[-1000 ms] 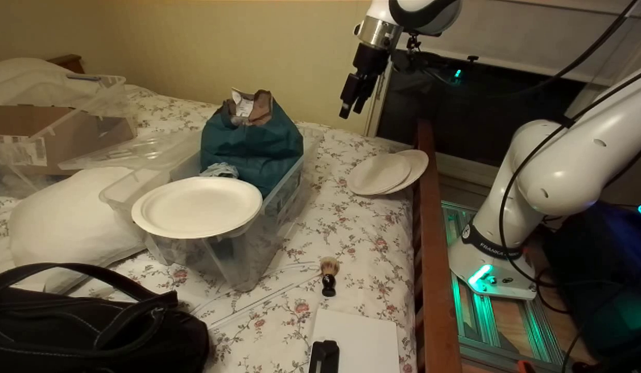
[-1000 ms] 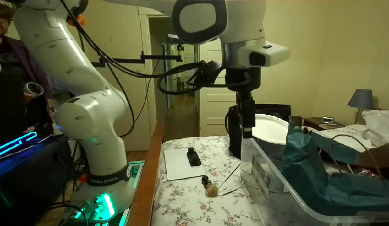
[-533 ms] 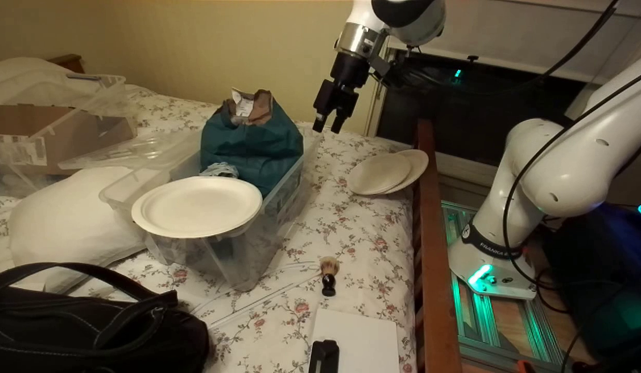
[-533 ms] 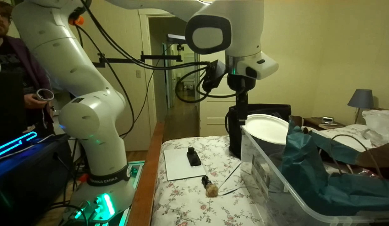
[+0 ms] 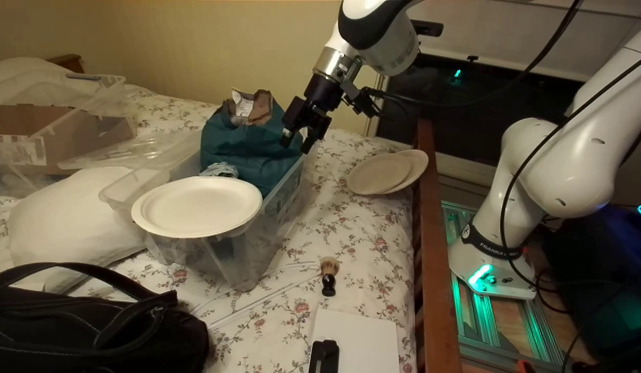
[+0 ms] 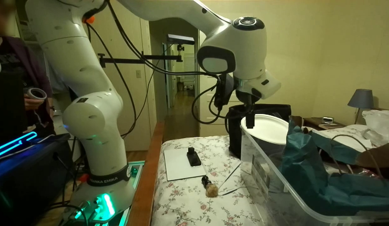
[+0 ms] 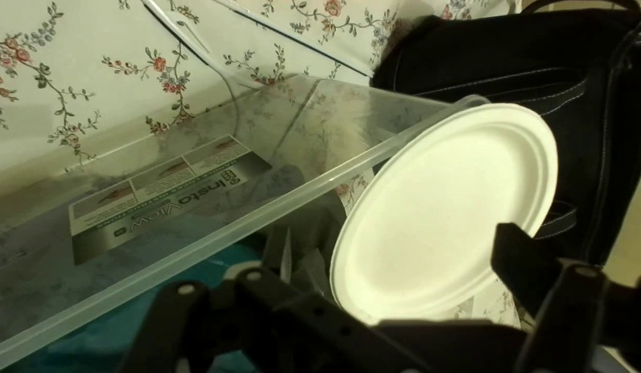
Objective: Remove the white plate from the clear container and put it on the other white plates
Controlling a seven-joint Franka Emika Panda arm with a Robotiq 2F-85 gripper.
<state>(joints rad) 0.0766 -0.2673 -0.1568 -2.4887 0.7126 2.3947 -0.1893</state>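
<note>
The plate (image 5: 196,207) rests across one end of the tub (image 5: 250,249); our gripper (image 5: 295,144), fingers (image 7: 525,263) well apart and empty, hangs higher, near the tub's long wall, so we should reach down toward that end.

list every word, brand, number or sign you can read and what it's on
"FRANKA EMIKA": the robot's black base collar.
"InstaView": the sticker on the clear container, seen upside down in the wrist view.
"HANDLE LOCKS INSTRUCTIONS": same sticker, faint, so less certain.
Too small or blurred to read: the white label at far left, the clock.
</note>
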